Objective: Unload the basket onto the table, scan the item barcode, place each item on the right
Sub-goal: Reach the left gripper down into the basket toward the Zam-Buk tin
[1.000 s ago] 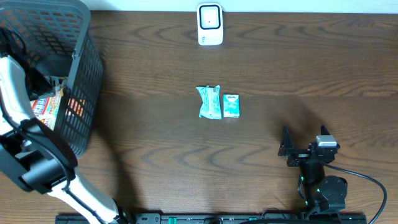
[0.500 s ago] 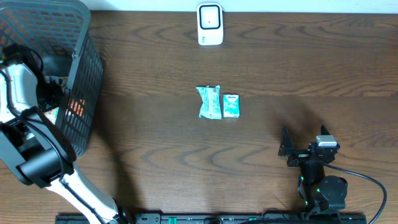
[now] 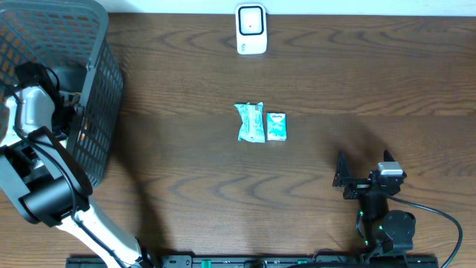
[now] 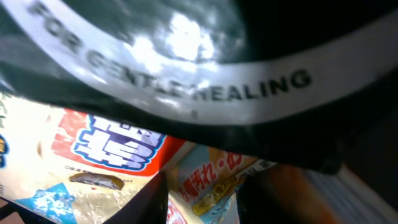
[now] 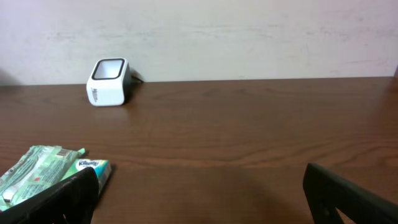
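mock shop checkout: scanner (image 3: 251,28), basket (image 3: 104,112)

The left arm (image 3: 30,112) is built of glossy white, rounded link shells joined by bulky matte black joint housings (image 3: 44,197), with a black cable (image 3: 37,74) looping at its far end. The right arm (image 3: 381,205) is black throughout, with small green lights (image 3: 362,217) near its base, a light grey camera block (image 3: 388,173) on the wrist, and a thin black lead (image 3: 442,217) curving off to the right. The right gripper (image 5: 199,177) has flat, matte black fingers (image 5: 65,199).
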